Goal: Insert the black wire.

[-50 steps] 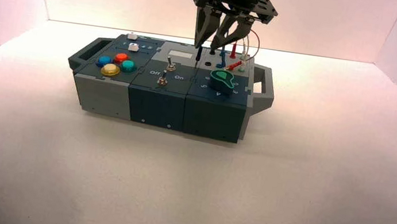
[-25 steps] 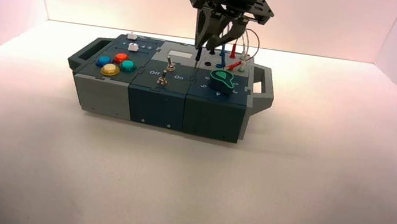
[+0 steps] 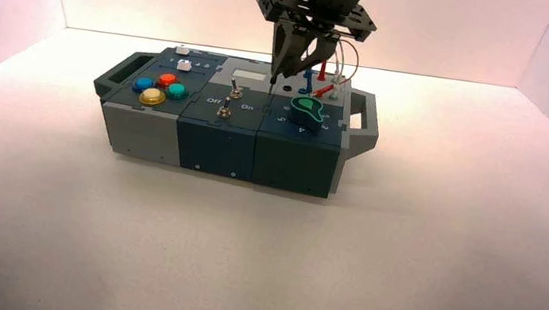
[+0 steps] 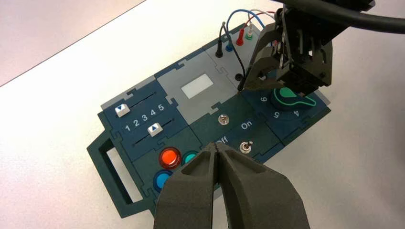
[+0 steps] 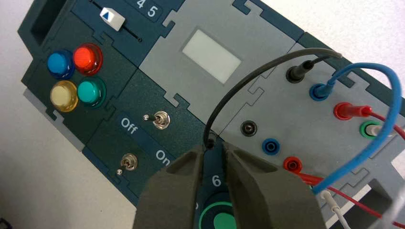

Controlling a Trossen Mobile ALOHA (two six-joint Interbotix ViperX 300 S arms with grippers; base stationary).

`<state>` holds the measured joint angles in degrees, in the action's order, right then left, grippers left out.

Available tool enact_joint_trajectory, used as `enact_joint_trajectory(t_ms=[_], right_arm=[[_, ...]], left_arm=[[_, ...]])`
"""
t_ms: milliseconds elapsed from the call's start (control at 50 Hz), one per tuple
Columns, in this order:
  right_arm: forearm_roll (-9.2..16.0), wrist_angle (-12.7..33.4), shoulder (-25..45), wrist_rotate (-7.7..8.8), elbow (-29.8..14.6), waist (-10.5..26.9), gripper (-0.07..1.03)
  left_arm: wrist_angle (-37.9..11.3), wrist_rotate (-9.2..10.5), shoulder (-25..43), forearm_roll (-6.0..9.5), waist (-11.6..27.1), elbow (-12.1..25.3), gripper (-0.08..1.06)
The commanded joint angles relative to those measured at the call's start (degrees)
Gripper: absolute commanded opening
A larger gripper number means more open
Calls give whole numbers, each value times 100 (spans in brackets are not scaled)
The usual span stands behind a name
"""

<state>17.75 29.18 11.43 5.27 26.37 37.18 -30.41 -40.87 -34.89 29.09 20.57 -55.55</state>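
The right gripper (image 5: 214, 147), fingers slightly apart at one dark plug (image 5: 210, 140), hovers over the box (image 5: 165, 55), where the thin, dark-grey black wire (image 5: 253, 74) arches from its other plug, seated in a far-row socket (image 5: 292, 75), while the left gripper (image 4: 216, 145) waits, closed, beyond the box's left part.

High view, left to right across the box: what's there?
Left handle → blue button → red button → rear toggle switch → green knob → right handle. The right gripper hovers over the box; its place in the order overlaps, so left out.
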Motion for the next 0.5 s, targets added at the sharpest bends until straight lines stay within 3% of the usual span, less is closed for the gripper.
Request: enact_joint_trajectory(t_ms=[20, 500], right_arm=[[-9, -18, -79, 18, -185, 26, 17], [-53, -9, -53, 26, -272, 26, 16]], left_arm=[[44, -35, -35, 0, 18, 53, -3], [35, -26, -35, 0, 18, 53, -3]])
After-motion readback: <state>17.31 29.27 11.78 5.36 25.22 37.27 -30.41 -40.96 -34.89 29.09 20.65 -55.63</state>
